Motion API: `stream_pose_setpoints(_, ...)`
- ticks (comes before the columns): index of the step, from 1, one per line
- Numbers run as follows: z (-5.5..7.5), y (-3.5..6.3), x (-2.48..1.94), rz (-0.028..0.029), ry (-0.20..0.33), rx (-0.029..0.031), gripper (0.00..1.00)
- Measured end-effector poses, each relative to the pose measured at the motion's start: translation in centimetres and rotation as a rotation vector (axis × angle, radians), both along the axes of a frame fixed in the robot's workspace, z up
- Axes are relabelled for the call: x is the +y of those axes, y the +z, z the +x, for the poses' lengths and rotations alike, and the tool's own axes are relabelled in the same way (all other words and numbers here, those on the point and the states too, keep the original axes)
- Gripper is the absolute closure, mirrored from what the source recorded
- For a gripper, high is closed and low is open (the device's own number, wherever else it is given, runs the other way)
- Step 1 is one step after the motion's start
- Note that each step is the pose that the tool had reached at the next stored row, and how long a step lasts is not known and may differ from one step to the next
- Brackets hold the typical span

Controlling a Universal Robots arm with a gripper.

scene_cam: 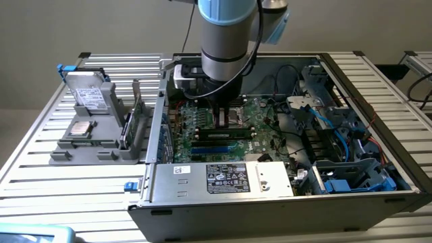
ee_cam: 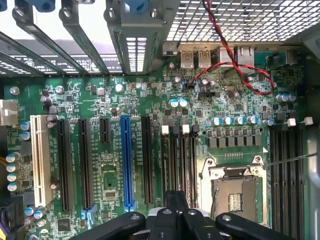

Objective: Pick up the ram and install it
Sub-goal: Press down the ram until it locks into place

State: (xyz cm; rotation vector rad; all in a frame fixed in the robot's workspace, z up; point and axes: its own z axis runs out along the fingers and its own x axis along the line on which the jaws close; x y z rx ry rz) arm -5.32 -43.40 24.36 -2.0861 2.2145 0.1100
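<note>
The ram (scene_cam: 226, 134) lies as a long dark stick with green edges across the motherboard (scene_cam: 202, 119), seated along a memory slot inside the open computer case. My gripper (scene_cam: 222, 123) hangs straight down over the ram's middle, fingers shut together, tips at or just above its top edge; I cannot tell whether they touch. In the wrist view the shut gripper (ee_cam: 176, 196) points at the black memory slots (ee_cam: 179, 160) with white latches, beside the processor socket (ee_cam: 235, 192). Nothing shows between the fingers.
A blue slot runs a little way in front of the ram. The power supply box (scene_cam: 223, 178) fills the case's front, and cables and drive cages (scene_cam: 337, 136) crowd the exterior view's right. A grey fixture (scene_cam: 88, 144) at the left holds a drive, a chip and a green expansion card (scene_cam: 135, 121).
</note>
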Motion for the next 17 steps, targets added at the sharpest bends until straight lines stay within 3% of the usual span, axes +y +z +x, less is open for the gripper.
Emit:
stream_pose_setpoints(6, -0.3, -0.29, -0.35, 0.0026, 0.000, -0.0029, 0.89)
stream_pose_setpoints(17, -0.3, -1.25, -0.38, 0.0088, 0.000, -0.0060, 0.89)
